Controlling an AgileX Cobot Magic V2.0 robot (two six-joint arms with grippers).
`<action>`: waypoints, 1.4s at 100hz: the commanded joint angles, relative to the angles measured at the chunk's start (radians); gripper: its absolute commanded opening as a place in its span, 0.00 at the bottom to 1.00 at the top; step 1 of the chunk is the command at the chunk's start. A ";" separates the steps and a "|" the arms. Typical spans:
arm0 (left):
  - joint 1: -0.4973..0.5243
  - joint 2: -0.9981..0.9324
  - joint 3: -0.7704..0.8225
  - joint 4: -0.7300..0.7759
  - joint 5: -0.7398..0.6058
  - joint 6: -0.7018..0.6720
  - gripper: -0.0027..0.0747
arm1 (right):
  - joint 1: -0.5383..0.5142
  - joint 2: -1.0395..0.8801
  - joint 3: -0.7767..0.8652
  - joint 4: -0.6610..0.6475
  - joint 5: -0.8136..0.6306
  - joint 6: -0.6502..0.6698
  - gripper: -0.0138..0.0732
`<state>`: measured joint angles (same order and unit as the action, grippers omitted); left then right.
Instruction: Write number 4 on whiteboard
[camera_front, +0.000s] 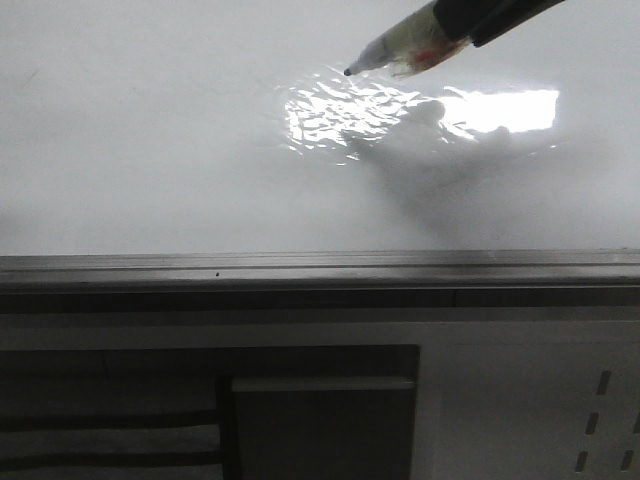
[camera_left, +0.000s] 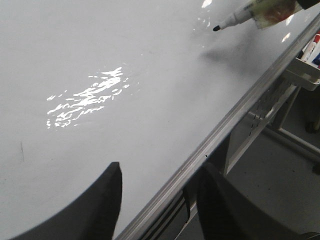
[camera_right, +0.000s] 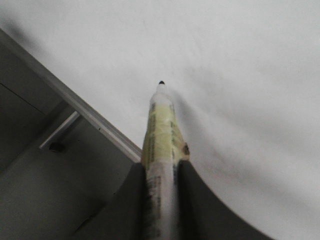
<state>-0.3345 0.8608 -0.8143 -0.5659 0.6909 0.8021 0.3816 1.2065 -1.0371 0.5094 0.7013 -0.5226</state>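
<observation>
Right gripper (camera_right: 161, 200) is clamping a marker (camera_right: 161, 130) between both fingers (camera_right: 197, 205), jaws closed tight on the barrel, cap off. The marker is pointing its dark tip out ahead of the fingers toward the whiteboard (camera_front: 150, 150). Front view: marker (camera_front: 410, 45) is coming in from the upper right, angled down and left, tip clear above the board surface. Its shadow is lying on the board just below and right of the tip, beside the bright rippled reflection (camera_front: 340, 115).

Left gripper (camera_left: 155, 210) is hanging over the board's near edge, fingers (camera_left: 97, 210) part open, holding nothing. One finger is showing over the white surface, the other over the grey rail (camera_left: 235, 115). From this view the marker (camera_left: 250, 12) is sitting well apart from the left gripper, far along the board.

Whiteboard is filling most of the front view, lying flat, rail (camera_front: 320, 268) running along its near side. No stroke of a 4 is visible on the board; surface under the tip is reading blank. A faint short mark (camera_left: 21, 150) is showing near the left gripper's side.
</observation>
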 joint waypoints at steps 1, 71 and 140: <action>0.003 -0.010 -0.026 -0.037 -0.074 -0.009 0.44 | -0.001 0.007 -0.023 0.033 -0.079 0.002 0.10; 0.003 -0.010 -0.026 -0.041 -0.109 -0.009 0.44 | -0.099 -0.010 -0.038 -0.060 0.094 0.054 0.10; -0.005 0.015 -0.049 -0.056 -0.058 0.065 0.44 | 0.037 0.024 -0.123 -0.038 0.179 -0.152 0.10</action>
<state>-0.3322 0.8669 -0.8167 -0.5741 0.6374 0.8241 0.4035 1.3156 -1.1154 0.4405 0.9254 -0.5897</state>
